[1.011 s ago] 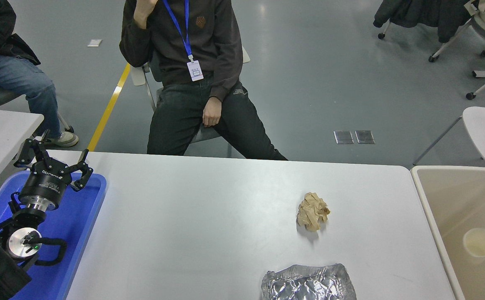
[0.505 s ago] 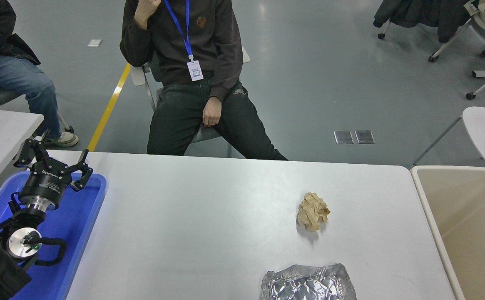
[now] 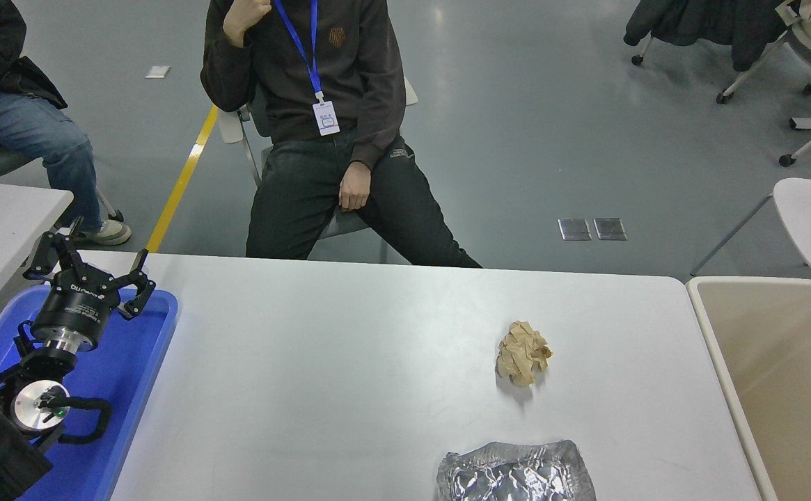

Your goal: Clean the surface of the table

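Observation:
The white table surface fills the lower middle of the head view. A crumpled ball of brown paper lies on it right of centre. A crumpled sheet of silver foil lies at the front edge, partly cut off by the picture's bottom. My left gripper is open and empty, parked at the lower left above the blue tray. My right arm is out of view.
A beige bin stands against the table's right end, open at the top. A person sits at the far side, and another at the far left. A smaller white table is at the left.
A pale round cup that lay in the beige bin one second ago no longer shows there. The left arm, paper and foil have not moved.

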